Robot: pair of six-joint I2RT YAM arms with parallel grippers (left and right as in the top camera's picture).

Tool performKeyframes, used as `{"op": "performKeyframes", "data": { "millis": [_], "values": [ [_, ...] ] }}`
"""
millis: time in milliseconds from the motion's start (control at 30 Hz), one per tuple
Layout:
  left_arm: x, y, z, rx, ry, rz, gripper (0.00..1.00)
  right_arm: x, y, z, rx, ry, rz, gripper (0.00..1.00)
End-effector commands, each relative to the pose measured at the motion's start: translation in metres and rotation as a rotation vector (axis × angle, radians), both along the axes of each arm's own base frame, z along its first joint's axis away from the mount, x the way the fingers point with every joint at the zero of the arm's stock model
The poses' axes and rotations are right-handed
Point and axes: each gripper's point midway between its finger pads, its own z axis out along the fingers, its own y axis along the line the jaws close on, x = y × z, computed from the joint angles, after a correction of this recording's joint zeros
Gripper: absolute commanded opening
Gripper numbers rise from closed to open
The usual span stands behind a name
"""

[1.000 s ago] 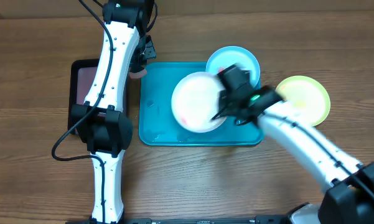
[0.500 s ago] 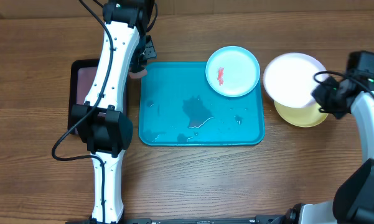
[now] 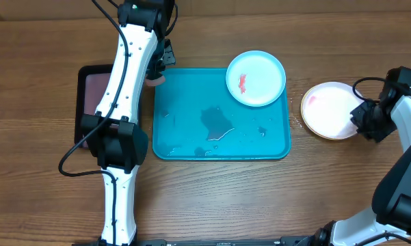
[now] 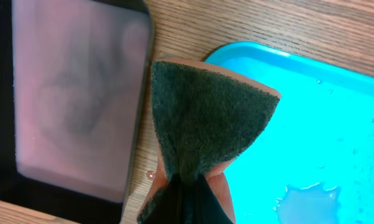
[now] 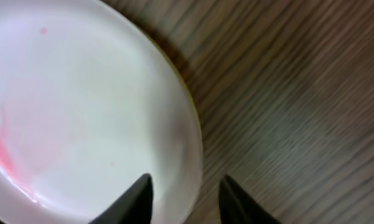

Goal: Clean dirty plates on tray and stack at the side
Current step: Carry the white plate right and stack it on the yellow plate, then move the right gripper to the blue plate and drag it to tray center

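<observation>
1. White plate (image 3: 327,109): round, smooth, glossy plastic with a shallow raised rim. Shows a faint pink wash across the face and a brighter red-orange streak near one edge in the right wrist view (image 5: 81,106).
2. Lies flat to the right of the tray (image 3: 184,102), apart from it.
3. Right pincer (image 3: 364,121) at the plate's right edge, released: dark fingers spread, the thin rim sitting in the gap between them (image 5: 187,182).
4. Light blue plate (image 3: 260,85), round and like in size, resting on the tray's far right corner, with a small red-orange smear left of its centre.
5. Tray turquoise, rectangular, round-cornered, raised-rimmed, wet with puddles and droplets.
6. Left pincer (image 3: 157,74) over the tray's far left corner, clenched on a sponge (image 4: 205,118): coarse dark-green scouring face, orange foam behind, pinched into a fan.
7. Black tray (image 4: 74,93) with a smudged pinkish inside beside the turquoise one, on the wood-grain tabletop (image 3: 260,198).
</observation>
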Motion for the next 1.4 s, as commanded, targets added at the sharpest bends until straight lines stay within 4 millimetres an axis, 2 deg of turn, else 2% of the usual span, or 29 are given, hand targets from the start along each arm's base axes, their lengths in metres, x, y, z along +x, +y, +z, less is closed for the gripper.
{"op": "performKeyframes", "data": {
  "millis": [0, 133, 267, 300, 333, 400, 533, 867, 1100, 1367],
  "values": [
    [0.003, -0.006, 0.006, -0.008, -0.021, -0.028, 0.04, 0.024, 0.018, 0.028, 0.06, -0.093, 0.103, 0.51],
    [0.004, -0.008, 0.006, -0.009, -0.028, -0.032, 0.04, 0.054, 0.051, 0.063, 0.131, -0.209, 0.242, 0.56],
    [0.004, -0.01, 0.004, -0.009, -0.026, -0.035, 0.04, 0.082, 0.105, 0.085, 0.236, -0.327, 0.375, 0.56],
    [0.004, -0.011, 0.004, -0.009, -0.024, -0.037, 0.04, 0.087, 0.116, 0.087, 0.246, -0.344, 0.397, 0.56],
    [0.003, -0.012, 0.003, -0.008, -0.022, -0.04, 0.04, 0.094, 0.139, 0.085, 0.254, -0.352, 0.433, 0.56],
    [0.003, -0.012, 0.002, -0.008, -0.018, -0.041, 0.04, 0.098, 0.16, 0.083, 0.259, -0.357, 0.481, 0.56],
    [0.001, -0.012, 0.0, -0.005, -0.007, -0.042, 0.04, 0.098, 0.186, 0.07, 0.234, -0.302, 0.465, 0.56],
    [0.001, -0.014, -0.004, -0.003, -0.004, -0.046, 0.04, 0.102, 0.216, 0.041, 0.119, -0.264, 0.419, 0.44],
    [0.001, -0.014, -0.004, -0.002, -0.004, -0.046, 0.04, 0.103, 0.21, 0.016, 0.079, -0.205, 0.357, 0.36],
    [0.002, -0.014, -0.004, -0.003, -0.009, -0.046, 0.04, 0.105, 0.212, -0.028, 0.09, -0.132, 0.353, 0.34]
  ]
}}
